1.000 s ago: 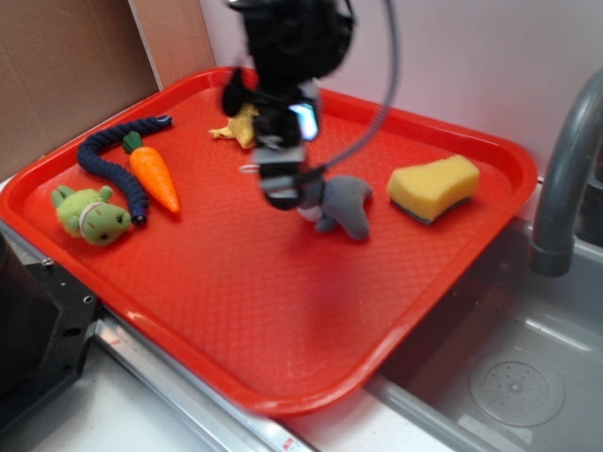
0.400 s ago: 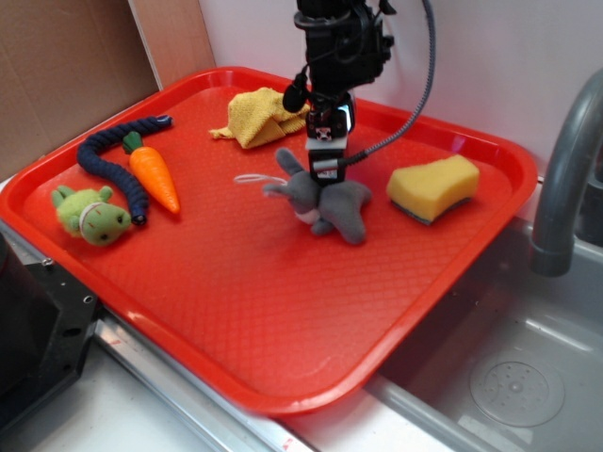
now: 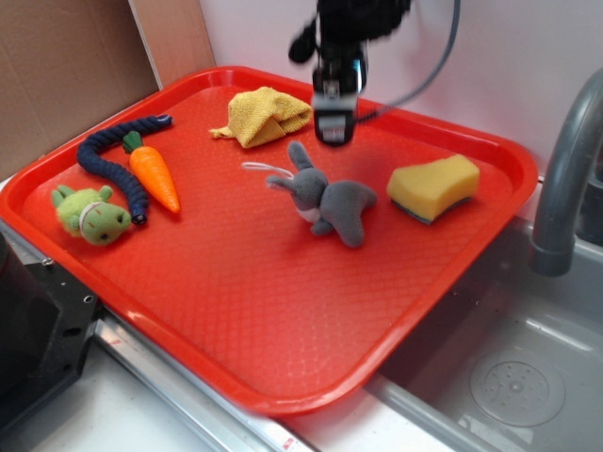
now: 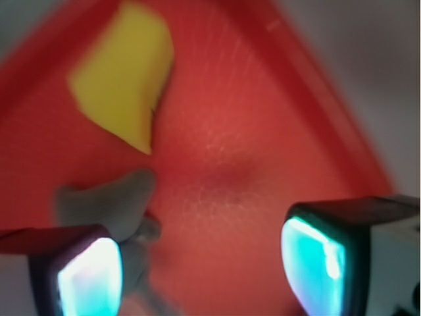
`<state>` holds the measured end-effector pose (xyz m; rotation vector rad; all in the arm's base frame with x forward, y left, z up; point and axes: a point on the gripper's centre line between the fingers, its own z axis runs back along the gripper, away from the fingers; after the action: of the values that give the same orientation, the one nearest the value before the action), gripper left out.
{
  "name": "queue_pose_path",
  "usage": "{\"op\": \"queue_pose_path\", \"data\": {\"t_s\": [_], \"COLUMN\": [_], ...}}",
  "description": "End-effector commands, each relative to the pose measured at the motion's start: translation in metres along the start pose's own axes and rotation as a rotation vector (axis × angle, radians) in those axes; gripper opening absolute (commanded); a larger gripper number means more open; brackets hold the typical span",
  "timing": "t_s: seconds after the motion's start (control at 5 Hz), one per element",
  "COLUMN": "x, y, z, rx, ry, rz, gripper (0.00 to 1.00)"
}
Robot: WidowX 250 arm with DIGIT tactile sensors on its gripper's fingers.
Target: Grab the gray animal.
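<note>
One red tray [image 3: 283,320] beside a sink [image 3: 509,377], gray animal [image 3: 325,200] lying free, gripper [image 3: 333,127] spread above

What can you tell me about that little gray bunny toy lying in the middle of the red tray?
The gray bunny looks like soft plush, darker gray on the body, with two long ears pointing up and to the left, a white muzzle and a white belly patch. A thin white loop string trails from its head toward the left. It lies on its side on the red tray, near the middle, legs toward the front. Nothing grips it: the gripper hangs above and behind it, open. In the blurry wrist view only a gray part shows beside one finger.
</note>
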<state>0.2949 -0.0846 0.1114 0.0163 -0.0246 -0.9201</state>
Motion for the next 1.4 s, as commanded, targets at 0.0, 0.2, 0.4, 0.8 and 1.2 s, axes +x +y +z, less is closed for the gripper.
{"op": "queue_pose_path", "data": {"t_s": [0.0, 0.2, 0.4, 0.8, 1.2], "x": [0.006, -0.004, -0.031, -0.031, -0.031], "y": [-0.027, -0.048, -0.084, -0.084, -0.084], "z": [0.022, -0.013, -0.039, -0.039, -0.039], "rx": [0.049, -0.015, -0.086, -0.086, -0.086], "ry": [0.002, 0.066, 0.054, 0.054, 0.054], "rz": [-0.075, -0.144, -0.131, -0.131, -0.131], "gripper": [1.0, 1.0, 1.0, 1.0, 1.0]}}
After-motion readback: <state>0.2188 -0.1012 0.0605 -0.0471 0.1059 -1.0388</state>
